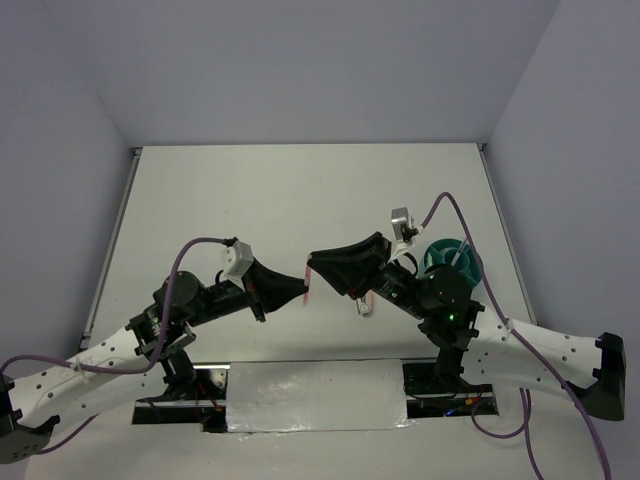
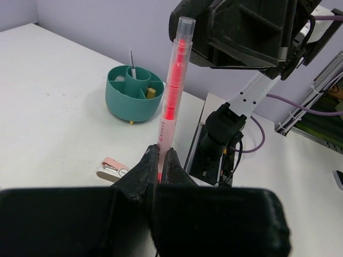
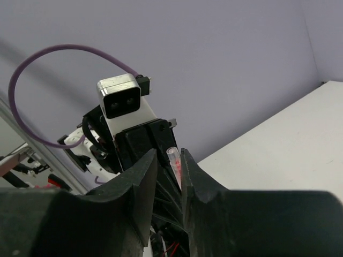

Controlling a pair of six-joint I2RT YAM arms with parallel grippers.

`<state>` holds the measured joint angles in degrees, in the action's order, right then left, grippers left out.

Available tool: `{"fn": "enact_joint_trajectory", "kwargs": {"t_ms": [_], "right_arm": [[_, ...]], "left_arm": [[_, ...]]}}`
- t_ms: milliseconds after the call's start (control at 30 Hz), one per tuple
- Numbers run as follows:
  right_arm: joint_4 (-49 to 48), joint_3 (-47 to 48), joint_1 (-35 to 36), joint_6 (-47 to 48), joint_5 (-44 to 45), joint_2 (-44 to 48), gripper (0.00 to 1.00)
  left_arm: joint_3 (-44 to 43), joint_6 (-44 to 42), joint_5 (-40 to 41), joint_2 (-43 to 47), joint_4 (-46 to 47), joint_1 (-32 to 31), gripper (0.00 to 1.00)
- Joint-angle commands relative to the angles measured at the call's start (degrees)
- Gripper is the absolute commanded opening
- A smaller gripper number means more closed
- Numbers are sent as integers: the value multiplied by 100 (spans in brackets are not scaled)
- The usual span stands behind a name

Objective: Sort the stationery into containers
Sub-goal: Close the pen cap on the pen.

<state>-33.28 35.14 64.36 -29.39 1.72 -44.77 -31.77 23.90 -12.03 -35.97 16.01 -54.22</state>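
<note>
My left gripper (image 2: 161,152) is shut on the lower end of a pink-red pen (image 2: 172,80) and holds it upright in the air over the table's near middle (image 1: 307,280). My right gripper (image 3: 167,160) is open around the pen's clear top end (image 3: 174,160). The pen lies close to one finger, with a gap to the other. The teal cup (image 2: 134,91) stands on the table with a grey pen (image 2: 131,59) and a yellow-brown block (image 2: 155,93) in its compartments. The right arm partly hides the cup (image 1: 462,258) in the top view. The pink-white mini stapler (image 2: 112,167) lies on the table.
The right arm's base and purple cables (image 2: 220,139) stand just behind the pen. The left wrist camera (image 3: 120,101) faces the right gripper. Grey walls close in the white table (image 1: 300,190) on three sides.
</note>
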Motion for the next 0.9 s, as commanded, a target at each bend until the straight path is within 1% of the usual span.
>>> {"fn": "enact_joint_trajectory", "kwargs": {"t_ms": [0, 33, 67, 133, 233, 400, 500, 767, 867], "right_arm": [[164, 248, 174, 64, -681, 92, 32], [164, 266, 174, 82, -716, 100, 38], [172, 283, 174, 100, -751, 100, 42], [164, 301, 174, 135, -813, 127, 46], [164, 310, 174, 161, -796, 162, 50], [295, 319, 174, 407, -682, 188, 53], [480, 249, 174, 574, -410, 92, 60], [427, 151, 174, 601, -50, -102, 62], [401, 169, 174, 662, -136, -154, 62]], "left_arm": [[4, -87, 403, 46, 631, 69, 0], [13, -87, 412, 54, 631, 60, 0], [22, -87, 438, 55, 631, 60, 0], [13, -79, 500, 81, 597, 60, 0], [-13, -87, 509, 81, 561, 60, 0], [30, -44, 561, 151, 587, 60, 0], [31, 0, 465, 239, 666, 60, 0], [-22, 27, 219, 204, 745, 60, 0], [-14, 36, 228, 221, 754, 60, 0]]}}
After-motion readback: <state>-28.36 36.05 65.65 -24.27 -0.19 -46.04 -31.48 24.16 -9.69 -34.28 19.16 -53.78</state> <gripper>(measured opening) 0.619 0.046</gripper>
